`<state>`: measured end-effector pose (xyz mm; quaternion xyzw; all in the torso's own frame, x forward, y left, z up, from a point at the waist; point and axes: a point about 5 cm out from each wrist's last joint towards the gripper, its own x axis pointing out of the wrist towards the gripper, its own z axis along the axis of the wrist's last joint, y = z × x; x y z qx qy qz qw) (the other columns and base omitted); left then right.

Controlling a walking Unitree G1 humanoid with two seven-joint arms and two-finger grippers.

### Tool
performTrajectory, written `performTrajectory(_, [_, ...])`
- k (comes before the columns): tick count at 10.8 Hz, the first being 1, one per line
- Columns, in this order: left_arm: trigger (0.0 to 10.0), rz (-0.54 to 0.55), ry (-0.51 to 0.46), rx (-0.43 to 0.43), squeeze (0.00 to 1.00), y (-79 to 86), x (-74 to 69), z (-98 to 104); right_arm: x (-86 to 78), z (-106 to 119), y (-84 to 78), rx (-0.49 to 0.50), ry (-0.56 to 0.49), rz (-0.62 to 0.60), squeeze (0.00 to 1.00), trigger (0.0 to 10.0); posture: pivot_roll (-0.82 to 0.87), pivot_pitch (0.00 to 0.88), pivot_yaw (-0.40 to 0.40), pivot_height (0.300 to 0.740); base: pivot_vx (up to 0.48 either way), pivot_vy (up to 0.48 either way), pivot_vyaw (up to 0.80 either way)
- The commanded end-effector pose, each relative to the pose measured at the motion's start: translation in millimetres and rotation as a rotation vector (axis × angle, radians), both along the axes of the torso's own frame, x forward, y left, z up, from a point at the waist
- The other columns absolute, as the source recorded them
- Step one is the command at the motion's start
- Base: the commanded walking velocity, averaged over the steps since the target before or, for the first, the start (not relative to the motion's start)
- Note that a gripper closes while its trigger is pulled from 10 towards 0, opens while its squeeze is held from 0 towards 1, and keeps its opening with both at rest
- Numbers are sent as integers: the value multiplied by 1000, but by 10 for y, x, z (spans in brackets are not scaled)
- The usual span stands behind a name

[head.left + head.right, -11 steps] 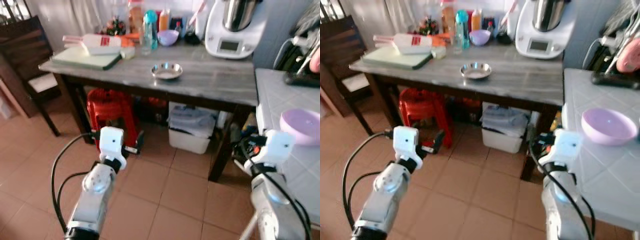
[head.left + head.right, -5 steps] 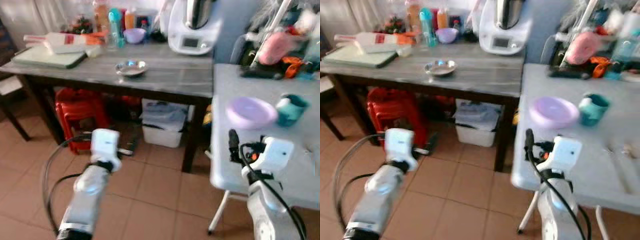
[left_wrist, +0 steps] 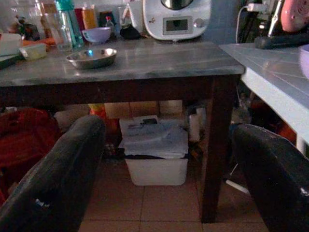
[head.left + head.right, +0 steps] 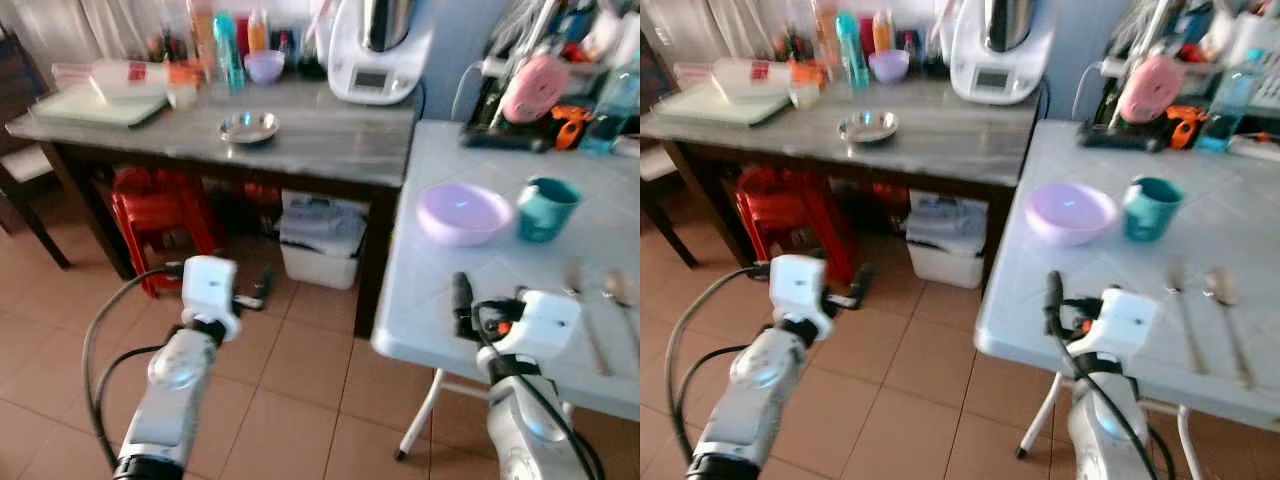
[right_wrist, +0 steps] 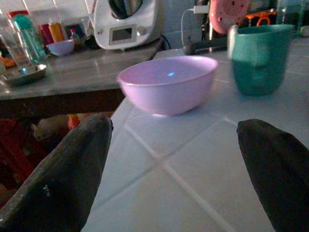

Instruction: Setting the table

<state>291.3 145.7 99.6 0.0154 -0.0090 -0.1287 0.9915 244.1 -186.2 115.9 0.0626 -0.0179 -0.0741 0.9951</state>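
The white tiled bench (image 4: 1200, 330) carries a lilac plastic bowl (image 4: 1070, 212) with a teal cup (image 4: 1150, 207) just beside it and two metal spoons (image 4: 1205, 320) nearer the robot. The right pincer (image 5: 174, 164), fingers wide and empty, faces the bowl straight ahead. The left pincer (image 3: 169, 179), also wide, hangs over the floor, well apart.

You're in a home kitchen: terracotta floor tiles (image 4: 300, 380), a food processor (image 4: 375, 50) and bottles (image 4: 225, 45) on the far counter (image 4: 320, 130), a bowl (image 4: 462, 212) and spoon (image 4: 1223, 290) at right.
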Motion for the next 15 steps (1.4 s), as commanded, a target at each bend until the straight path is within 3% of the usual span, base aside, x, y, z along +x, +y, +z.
performTrajectory(1, [10000,-18,-8,-11,0,-73,5,18,42,49,-44,-19,-19,-2,0,10000,-25,0,7,740,0,0,0])
performTrajectory(2, [10000,-12,-19,-19,0,-71,-2,33,73,65,-50,-24,-24,2,0,10000,-24,0,5,740,0,0,0])
performTrajectory(4, [10000,-131,-29,-87,0,-172,-48,87,129,117,-54,-63,-40,20,0,10000,-23,0,1,740,0,0,0])
performTrajectory(6, [10000,-171,-25,-104,0,-202,-64,91,137,119,-53,-72,-41,17,0,10000,-23,0,4,740,120,0,0])
performTrajectory(10, [10000,-196,-17,-114,0,-222,-89,85,147,115,-63,-66,-37,7,0,10000,-25,0,1,740,263,0,0])
performTrajectory(15, [10000,-207,0,-120,0,-261,-111,57,159,113,-71,-74,-34,14,0,10000,-28,0,-6,740,283,0,-325])
